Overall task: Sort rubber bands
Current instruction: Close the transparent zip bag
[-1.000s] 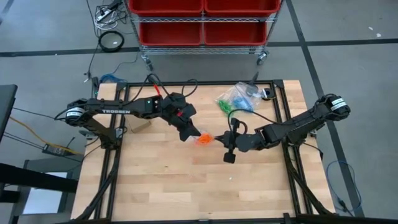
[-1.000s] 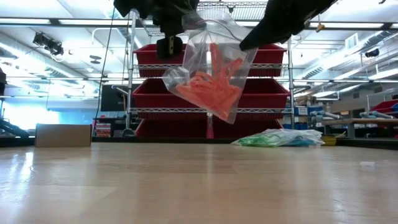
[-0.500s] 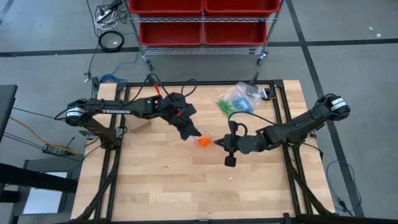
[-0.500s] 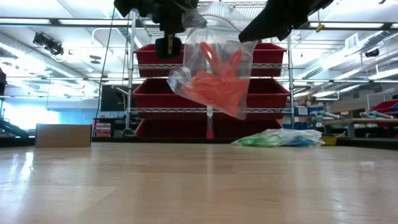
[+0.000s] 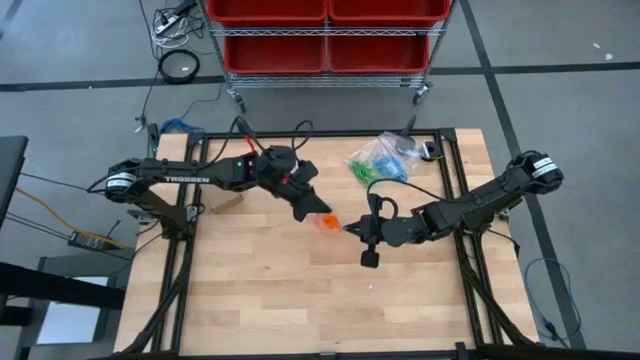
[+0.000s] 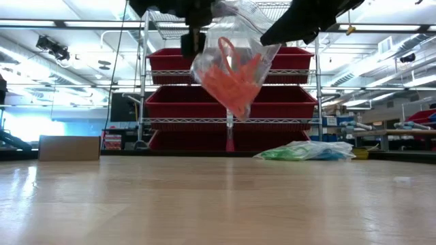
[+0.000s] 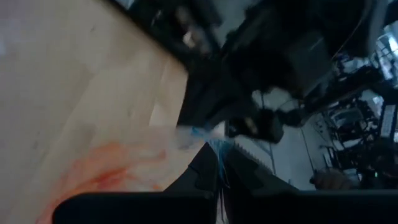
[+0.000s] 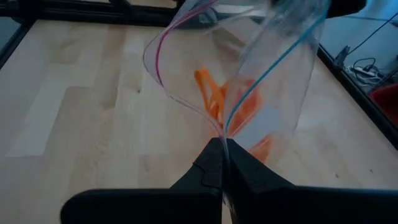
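While both arms met over the middle of the table [image 5: 260,290], we recorded these particulars.

Bag: we saw one clear plastic bag [image 6: 231,64] hanging in the air between the two arms, well above the wood, its mouth uppermost and pulled open into a loop in the right wrist view.

Rubber bands: we found orange rubber bands [image 6: 228,82] bunched in a clump inside that bag, off the table; from above they showed as an orange spot [image 5: 322,220] between the two tools.

Left tool: we noted the left tool [image 5: 312,212] at the bag's upper edge, fingers pressed together on the plastic; in its own wrist view the film and a blue zip line ran up from between the closed fingers [image 7: 208,177].

Right tool: we noted the right tool [image 5: 350,229] at the opposite side of the bag, its fingers [image 8: 214,168] clamped together on the rim where the pink and blue zip lines met.

Second pile: we saw more clear bags holding green and blue bands [image 5: 380,160] lying on the table's far side, towards the right, well apart from the held bag; the low view showed them flat on the wood [image 6: 306,151].

Other items: we observed a small cardboard box [image 6: 69,148] at the table's far left edge and a wire rack of red bins [image 5: 325,35] on the floor beyond the table.
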Controlling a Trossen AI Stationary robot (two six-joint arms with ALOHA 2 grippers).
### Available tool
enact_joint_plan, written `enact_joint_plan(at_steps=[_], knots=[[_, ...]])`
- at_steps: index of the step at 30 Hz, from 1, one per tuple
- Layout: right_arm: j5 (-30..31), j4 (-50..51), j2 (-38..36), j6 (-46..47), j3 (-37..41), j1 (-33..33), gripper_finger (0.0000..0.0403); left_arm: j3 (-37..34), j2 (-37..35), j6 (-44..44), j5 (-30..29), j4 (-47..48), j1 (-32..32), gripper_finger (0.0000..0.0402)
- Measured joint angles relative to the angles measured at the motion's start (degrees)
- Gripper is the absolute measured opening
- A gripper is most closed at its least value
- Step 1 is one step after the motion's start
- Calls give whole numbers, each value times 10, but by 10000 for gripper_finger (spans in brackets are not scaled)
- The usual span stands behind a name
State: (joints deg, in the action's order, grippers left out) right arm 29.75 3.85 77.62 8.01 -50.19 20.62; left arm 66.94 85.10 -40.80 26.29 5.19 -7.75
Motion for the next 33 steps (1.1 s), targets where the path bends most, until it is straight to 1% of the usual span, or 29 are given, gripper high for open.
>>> enact_joint_plan(at_steps=[4,9,16,31,33], knots=[[4,-5,-1,3,-1,1,0,0,0,0,-29,-45,0,17],[4,-6,-1,-4,-1,2,0,-1,0,28,-29,-61,0,17],[4,-8,-1,-6,-1,2,0,-1,0,29,-27,-78,0,17],[2,-8,0,-6,-1,2,0,-1,0,30,-29,-85,0,17],[0,-6,0,-7,-1,2,0,0,1,30,-29,-73,0,17]])
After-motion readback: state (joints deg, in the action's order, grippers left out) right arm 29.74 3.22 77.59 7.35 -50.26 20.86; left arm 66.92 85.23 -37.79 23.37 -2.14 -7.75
